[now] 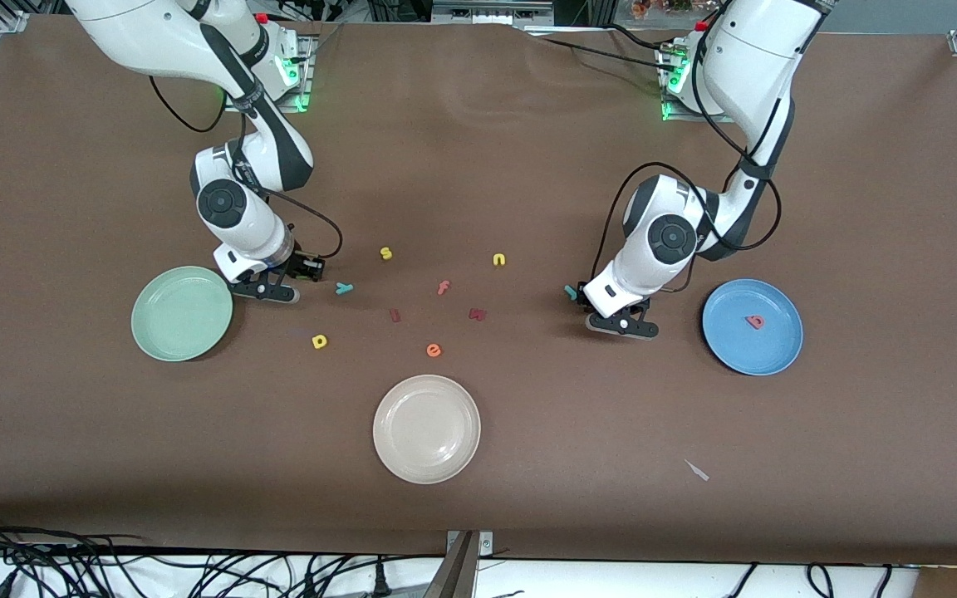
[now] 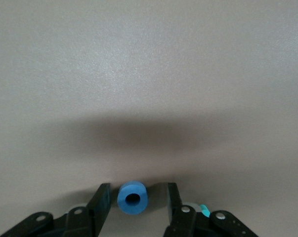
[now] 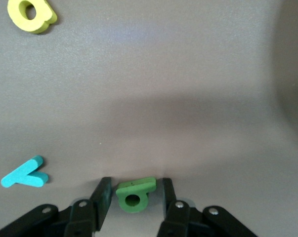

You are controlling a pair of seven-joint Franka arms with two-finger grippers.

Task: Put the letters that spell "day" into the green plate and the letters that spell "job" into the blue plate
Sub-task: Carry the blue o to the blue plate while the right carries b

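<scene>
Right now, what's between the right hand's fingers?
The dark green foam letter d lies on the table between the right hand's fingers, seen in the right wrist view.

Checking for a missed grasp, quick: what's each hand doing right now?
Left hand: open, fingers either side of the blue o on the table, not gripping yet.
Right hand: open, fingers straddling the green d, gaps showing.

Teal j (image 1: 570, 291) partly hidden

Salmon b (image 1: 754, 321) in blue plate (image 1: 728, 340), green plate (image 1: 164, 332) bare
</scene>
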